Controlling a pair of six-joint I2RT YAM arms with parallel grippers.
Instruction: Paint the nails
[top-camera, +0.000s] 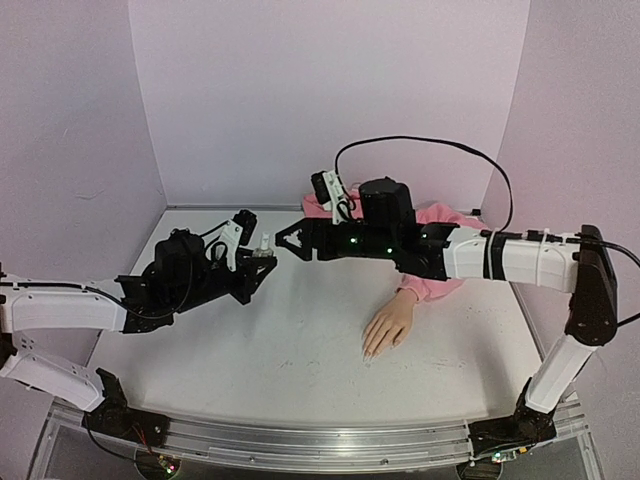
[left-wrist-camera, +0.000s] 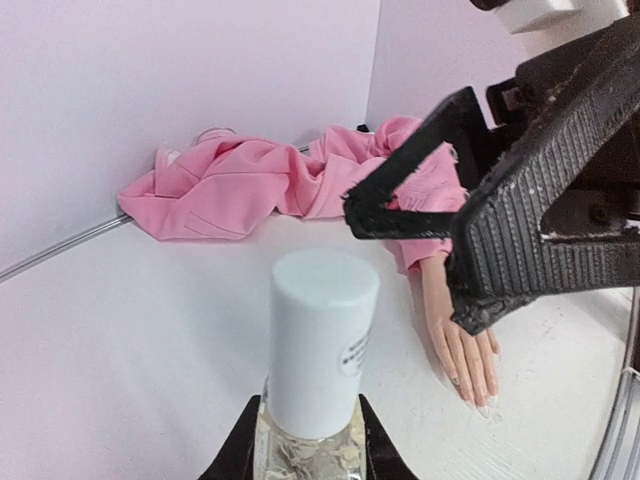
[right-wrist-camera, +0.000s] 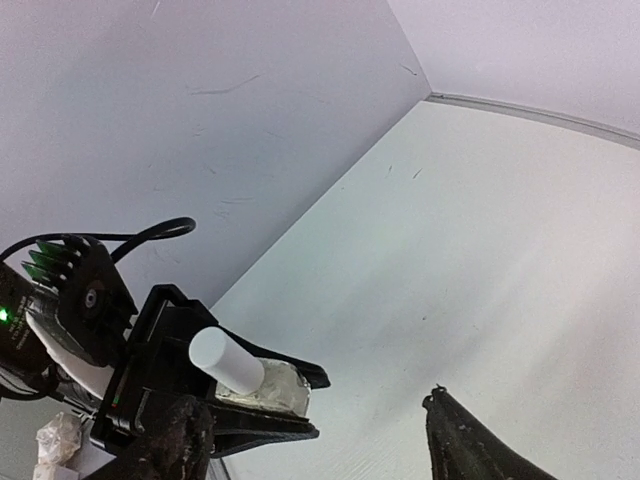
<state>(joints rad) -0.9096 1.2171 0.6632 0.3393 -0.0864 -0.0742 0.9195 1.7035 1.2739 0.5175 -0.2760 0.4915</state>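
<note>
The left end effector (top-camera: 262, 262) grips the fragile, slippery-looking bottle (left-wrist-camera: 305, 445); right end effector (top-camera: 284, 241), open and empty, faces its cap (left-wrist-camera: 325, 330), the likely hold. Hard glossy nails (left-wrist-camera: 480, 400) wait.

**Nails (left-wrist-camera: 486, 406): pale, glossy, lying face up on the right half of the table.**
They are sitting at the fingertips of a beige mannequin hand (top-camera: 392, 322), which is resting palm down on the white table (top-camera: 300, 345). The fingers are lying close together and pointing toward the near edge. The wrist is emerging from a pink sleeve (top-camera: 425, 288). The nails are showing as small whitish tips catching the light. Whether any coating is lying on them cannot be told at this size.
</note>
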